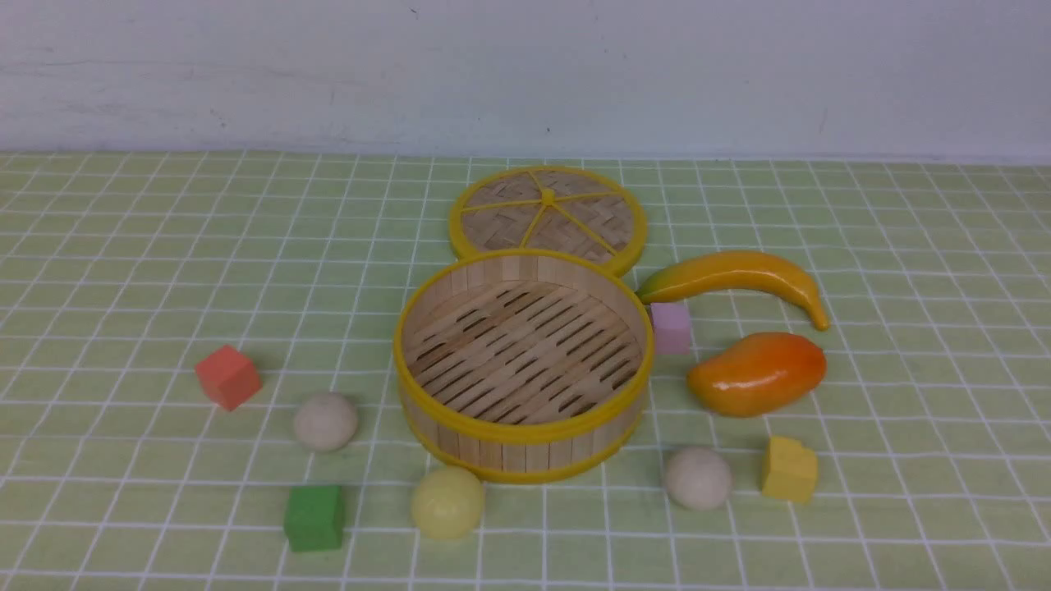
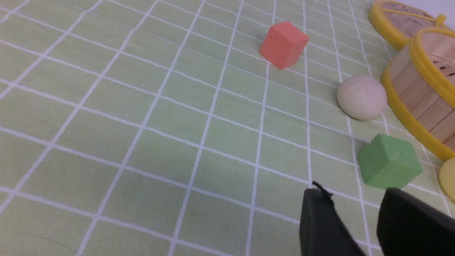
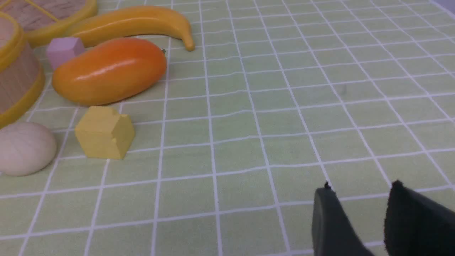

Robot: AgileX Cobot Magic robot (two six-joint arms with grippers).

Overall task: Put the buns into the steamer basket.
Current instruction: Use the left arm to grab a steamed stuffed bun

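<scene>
The steamer basket [image 1: 525, 456] stands in the middle of the desk with its slatted floor bare, and all three buns lie outside it toward the near edge. The left beige bun [image 1: 326, 421] is near the tub's left side, the pale yellow bun [image 1: 447, 502] is just in front of it, and the right beige bun [image 1: 698, 478] is off its right side. The left claw [image 2: 353, 199] and the right claw [image 3: 360, 192] each hover over bare cloth with their fingers apart and nothing between them, so the first pick looks not yet begun. Each claw would best take the bun on its own side, coming down from above. The fingers should straddle the ball at its widest, since a smooth round thing is likely to roll or squirt out of a low or off-centre pinch. The green cube [image 1: 314, 517] sits near the two left-hand buns and the yellow cube [image 1: 789, 469] just beside the right one, so the fingers need to drop clear of these. Carry each bun over the yellow rim and let it go low above the slats. The desk wears a pale green cloth [image 1: 148, 271] with a white grid, slightly rippled on the right. The woven lid [image 1: 548, 215] lies behind the tub toward the far edge, where a plain white wall [image 1: 525, 74] rises.
</scene>
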